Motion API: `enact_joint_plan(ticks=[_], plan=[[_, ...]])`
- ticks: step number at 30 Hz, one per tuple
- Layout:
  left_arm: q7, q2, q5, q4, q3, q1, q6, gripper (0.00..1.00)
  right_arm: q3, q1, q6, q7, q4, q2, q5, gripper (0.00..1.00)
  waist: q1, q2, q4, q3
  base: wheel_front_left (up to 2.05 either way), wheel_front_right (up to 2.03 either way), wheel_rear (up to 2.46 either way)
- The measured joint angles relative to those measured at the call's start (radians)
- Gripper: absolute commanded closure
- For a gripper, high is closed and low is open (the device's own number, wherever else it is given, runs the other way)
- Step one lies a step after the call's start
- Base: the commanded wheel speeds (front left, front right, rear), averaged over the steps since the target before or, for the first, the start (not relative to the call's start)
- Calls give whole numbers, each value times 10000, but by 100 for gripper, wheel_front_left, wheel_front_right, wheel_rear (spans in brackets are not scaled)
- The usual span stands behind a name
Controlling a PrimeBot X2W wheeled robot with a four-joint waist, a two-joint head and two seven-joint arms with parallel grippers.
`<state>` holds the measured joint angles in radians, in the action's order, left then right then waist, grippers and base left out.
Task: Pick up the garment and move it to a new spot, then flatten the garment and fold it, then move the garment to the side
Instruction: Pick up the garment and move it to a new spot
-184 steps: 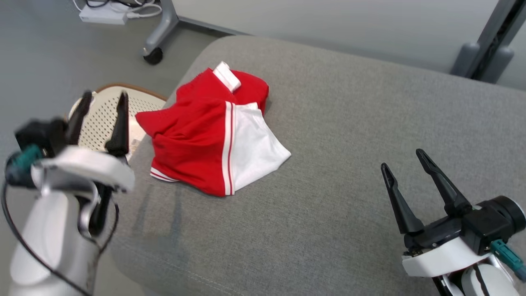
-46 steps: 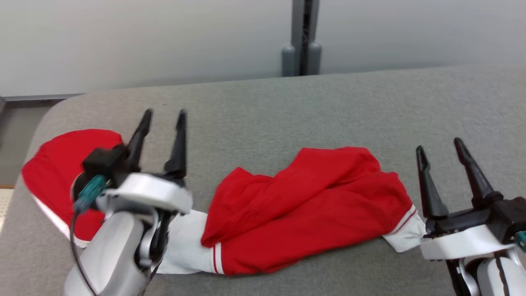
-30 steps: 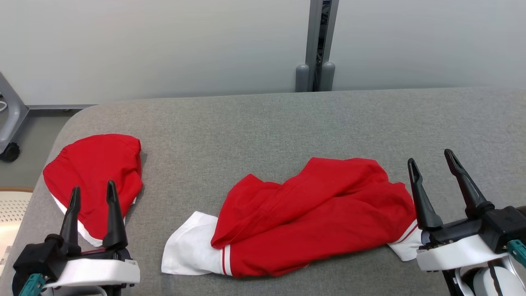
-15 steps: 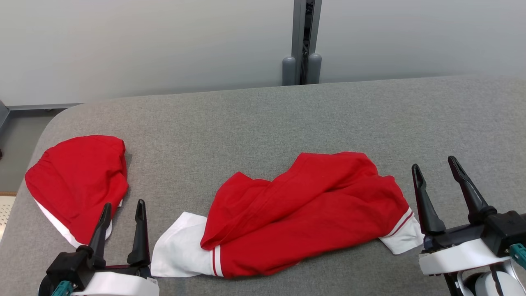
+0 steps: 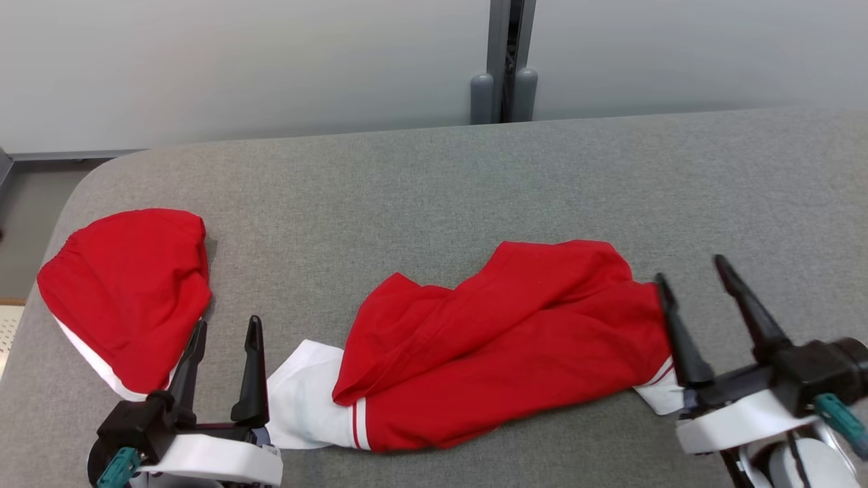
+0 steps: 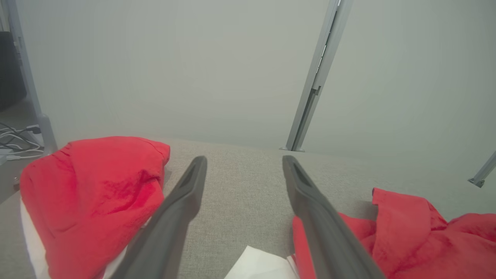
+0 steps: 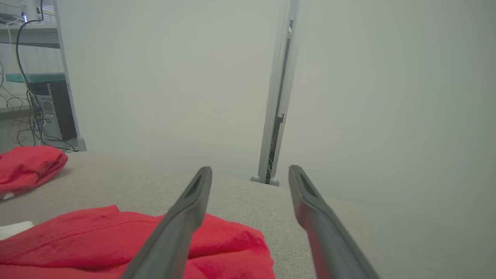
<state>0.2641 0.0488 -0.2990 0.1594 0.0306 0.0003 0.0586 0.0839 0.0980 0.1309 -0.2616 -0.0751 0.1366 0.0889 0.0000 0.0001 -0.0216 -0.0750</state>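
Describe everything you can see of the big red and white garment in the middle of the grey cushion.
The red and white cloth garment lies crumpled in a long heap across the grey upholstered cushion, running left to right. Mostly red, thin and soft-looking, with deep folds; a white panel with a thin red stripe sticks out at its left end, a white striped cuff at its right. Not flattened or folded yet. The open right gripper overlaps its right end; contact is unclear.
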Motion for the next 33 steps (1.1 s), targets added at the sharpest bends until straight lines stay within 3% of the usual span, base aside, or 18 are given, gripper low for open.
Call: enact_joint_plan(ticks=[4, 10, 17, 20, 23, 27, 33], plan=[[0, -4, -48, 38, 184, -102, -36, 0, 1425, 567, 0, 65, -199, 621, 54, 0, 0, 0, -163, -151, 0, 0, 0], [0, -4, -215, 90, 491, -361, -171, 0, 4483, 2066, 0, 709, -614, 1797, 947, 0, 0, 0, -575, -398, 0, 0, 0], [0, -2, -510, 38, 892, -668, -359, 0, 9329, 4763, 2, 1496, -849, 3106, 2142, 0, 0, 0, -1291, -695, 0, 0, 0], [0, -6, -732, 0, 1053, -745, -449, 0, 10744, 5885, 2, 1674, -1097, 3340, 2869, 0, 0, -1, -1676, -802, 0, 0, 0], [0, 0, -897, -31, 1206, -755, -527, 0, 11561, 6738, 0, 1825, -1455, 3382, 3486, 0, 0, 0, -2072, -897, 0, 0, 0], [0, 0, -1047, -2, 1457, -759, -600, 0, 11931, 7295, 0, 2240, -1678, 3384, 3965, 0, 0, -1, -2578, -1001, 0, 0, 0], [0, -2, -1193, 94, 1639, -770, -612, 0, 12000, 6651, 2, 4125, -759, 3528, 3998, 0, 1, -1, -3199, -1064, 0, 0, 0]])
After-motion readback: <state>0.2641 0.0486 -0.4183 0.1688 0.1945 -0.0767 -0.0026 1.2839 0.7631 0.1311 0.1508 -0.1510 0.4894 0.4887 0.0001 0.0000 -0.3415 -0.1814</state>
